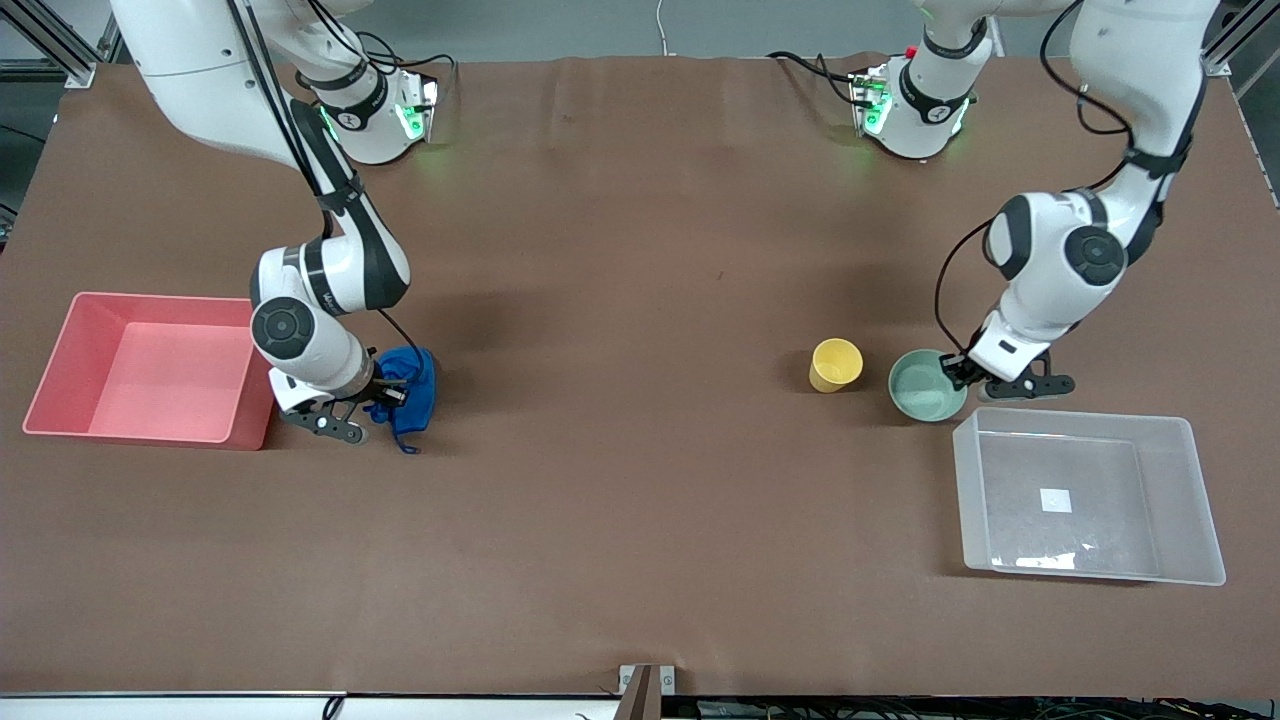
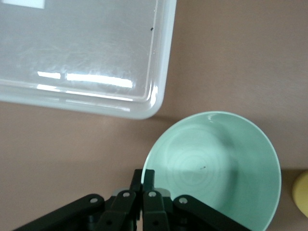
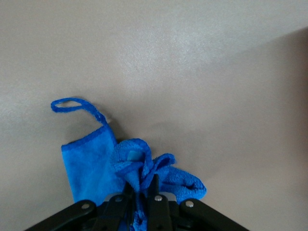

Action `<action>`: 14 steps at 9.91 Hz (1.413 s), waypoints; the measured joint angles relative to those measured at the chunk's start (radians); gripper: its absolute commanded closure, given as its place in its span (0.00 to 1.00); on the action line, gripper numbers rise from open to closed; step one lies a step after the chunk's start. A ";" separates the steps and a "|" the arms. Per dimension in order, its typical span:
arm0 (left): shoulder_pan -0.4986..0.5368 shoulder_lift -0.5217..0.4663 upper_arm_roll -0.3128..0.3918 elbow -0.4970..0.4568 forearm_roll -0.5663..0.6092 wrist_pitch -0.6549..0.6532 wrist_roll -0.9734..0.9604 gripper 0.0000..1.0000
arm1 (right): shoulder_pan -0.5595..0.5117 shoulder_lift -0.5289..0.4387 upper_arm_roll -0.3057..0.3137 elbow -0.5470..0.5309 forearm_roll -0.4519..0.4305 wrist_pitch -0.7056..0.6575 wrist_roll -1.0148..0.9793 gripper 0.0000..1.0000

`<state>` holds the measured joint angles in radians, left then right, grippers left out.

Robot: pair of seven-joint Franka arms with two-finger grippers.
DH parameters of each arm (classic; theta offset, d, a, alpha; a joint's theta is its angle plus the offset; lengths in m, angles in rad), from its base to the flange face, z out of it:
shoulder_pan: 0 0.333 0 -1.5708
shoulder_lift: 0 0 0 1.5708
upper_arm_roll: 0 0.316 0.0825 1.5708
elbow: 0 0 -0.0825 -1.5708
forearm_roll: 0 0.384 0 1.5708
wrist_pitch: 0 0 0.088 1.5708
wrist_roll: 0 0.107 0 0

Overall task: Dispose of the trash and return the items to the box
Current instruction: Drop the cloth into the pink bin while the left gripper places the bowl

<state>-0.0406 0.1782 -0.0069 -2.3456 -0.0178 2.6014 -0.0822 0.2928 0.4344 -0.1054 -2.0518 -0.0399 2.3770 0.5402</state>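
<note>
The clear box [image 1: 1090, 497] at lower right holds nothing but its white square mark; the pink bin [image 1: 150, 368] at mid-left is bare inside. On the bench [image 1: 640, 520], the left end effector [image 1: 962, 372] pinches the mint bowl [image 1: 925, 385] by its rim — yellow cup [image 1: 835, 364] beside it. The right end effector [image 1: 378, 392] is clamped on the blue cloth [image 1: 408, 395], fingertips buried in folds.
</note>
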 measured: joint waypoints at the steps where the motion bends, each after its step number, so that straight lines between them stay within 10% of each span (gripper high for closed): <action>1: 0.000 -0.090 0.000 0.012 0.000 -0.117 0.001 1.00 | -0.001 -0.030 -0.002 0.057 -0.001 -0.127 -0.003 1.00; 3: 0.002 -0.210 0.007 0.082 0.000 -0.269 0.003 1.00 | -0.035 -0.136 -0.011 0.197 -0.004 -0.414 -0.116 1.00; 6: 0.008 -0.084 0.098 0.279 -0.012 -0.291 0.126 1.00 | -0.259 -0.267 -0.024 0.252 -0.023 -0.576 -0.506 0.99; 10: 0.018 0.315 0.190 0.648 -0.170 -0.285 0.352 1.00 | -0.507 -0.191 -0.026 0.117 -0.087 -0.290 -0.874 0.99; 13: 0.034 0.498 0.219 0.754 -0.289 -0.245 0.440 0.96 | -0.546 -0.091 -0.023 -0.006 -0.092 -0.060 -0.929 0.97; 14: 0.033 0.531 0.218 0.761 -0.290 -0.202 0.440 0.84 | -0.549 -0.057 -0.023 -0.011 -0.093 -0.028 -0.931 0.69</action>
<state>-0.0077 0.7090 0.2114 -1.5842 -0.3077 2.3992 0.3575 -0.2565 0.3773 -0.1285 -2.0626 -0.1330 2.3492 -0.3903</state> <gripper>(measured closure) 0.960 0.868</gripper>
